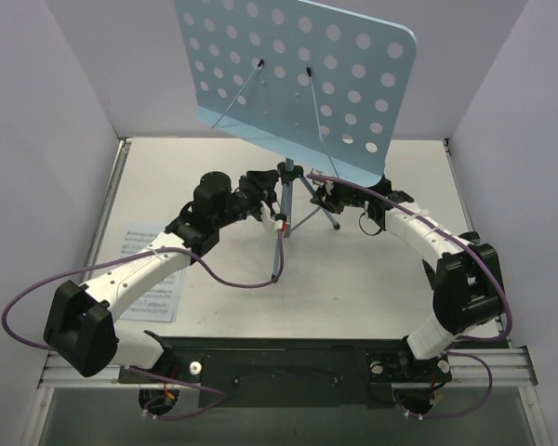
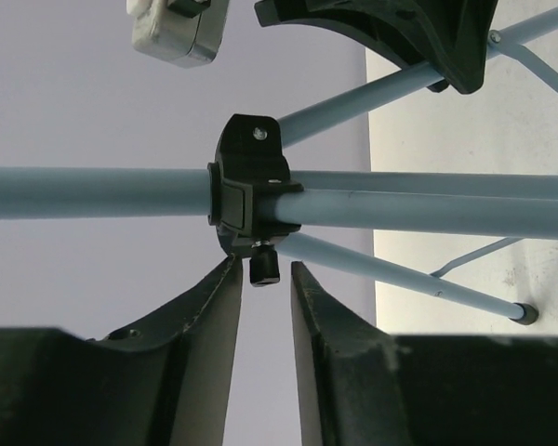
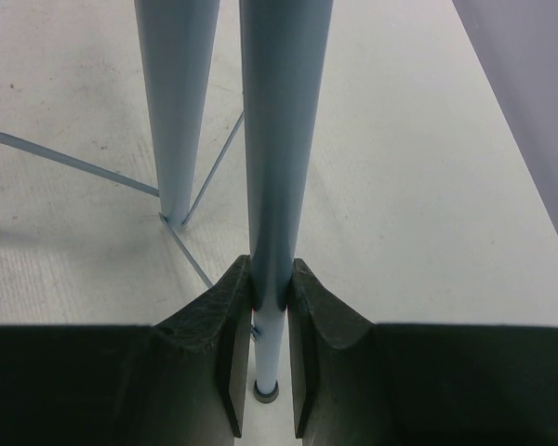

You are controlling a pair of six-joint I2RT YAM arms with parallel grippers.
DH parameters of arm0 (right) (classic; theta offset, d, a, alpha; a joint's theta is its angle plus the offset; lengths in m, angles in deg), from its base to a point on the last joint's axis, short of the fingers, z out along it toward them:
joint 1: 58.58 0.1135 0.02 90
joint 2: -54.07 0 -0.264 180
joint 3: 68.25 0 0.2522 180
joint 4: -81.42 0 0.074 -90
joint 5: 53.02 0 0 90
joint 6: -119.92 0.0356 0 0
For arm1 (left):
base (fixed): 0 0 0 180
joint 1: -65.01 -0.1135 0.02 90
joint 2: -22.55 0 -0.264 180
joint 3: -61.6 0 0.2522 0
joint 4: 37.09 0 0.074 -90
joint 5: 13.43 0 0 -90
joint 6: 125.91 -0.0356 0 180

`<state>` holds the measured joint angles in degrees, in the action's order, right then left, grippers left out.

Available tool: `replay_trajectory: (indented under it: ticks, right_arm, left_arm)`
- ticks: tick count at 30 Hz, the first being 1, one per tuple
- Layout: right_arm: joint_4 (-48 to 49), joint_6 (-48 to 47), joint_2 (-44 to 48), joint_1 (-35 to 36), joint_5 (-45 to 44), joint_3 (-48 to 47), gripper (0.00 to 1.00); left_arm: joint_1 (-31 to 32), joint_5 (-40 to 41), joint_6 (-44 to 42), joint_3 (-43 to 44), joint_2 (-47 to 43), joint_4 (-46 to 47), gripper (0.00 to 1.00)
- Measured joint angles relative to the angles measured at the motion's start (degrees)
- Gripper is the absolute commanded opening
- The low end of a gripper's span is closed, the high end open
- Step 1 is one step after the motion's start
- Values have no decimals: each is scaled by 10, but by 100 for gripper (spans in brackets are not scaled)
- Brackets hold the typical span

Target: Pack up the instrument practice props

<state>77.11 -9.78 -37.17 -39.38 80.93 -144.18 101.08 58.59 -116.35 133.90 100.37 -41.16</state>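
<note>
Music stand: upright at 12 o'clock on the counter, light-blue punched desk tilted, thin tripod spread underneath.
Left jaws: in at the pole from 9 o'clock, partly parted, tips either side of the small black knob. Slim gap on each side, nothing pinched.
Collar: black, wrapped round the blue pole right above that knob. Slanted struts run off toward 3 o'clock in the left wrist view.
Right jaws: in from 3 o'clock, clamped tight on a tripod leg, inner faces pressed to both sides of the tube, well above its grey foot on the counter.
Neighbouring tube: just beside the gripped leg at its 9 o'clock, not touching it, with thin wire braces meeting at its lower end.
Sheet music: white pages flat on the counter at 8 o'clock, partly covered by the left arm, well apart from the stand.
</note>
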Motion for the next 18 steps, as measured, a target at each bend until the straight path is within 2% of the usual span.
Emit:
replay_trajectory:
  ticks: [2, 4, 8, 10, 14, 18]
  right_arm:
    - [0, 0, 0, 0, 0, 0, 1]
    - [0, 0, 0, 0, 0, 0, 1]
    - [0, 0, 0, 0, 0, 0, 1]
    - [0, 0, 0, 0, 0, 0, 1]
    - [-2, -3, 0, 0, 0, -1, 1]
    - [-14, -7, -3, 7, 6, -8, 1]
  left_arm:
    - [-3, 1, 2, 0, 0, 1, 12]
    - [-6, 1, 9, 0, 0, 2, 0]
    - [-8, 1, 67, 12, 0, -13, 0]
    - [-13, -7, 133, 42, 6, -49, 0]
    - [-36, -47, 323, 110, 25, -130, 0]
    - [-67, -92, 522, 127, 29, -144, 0]
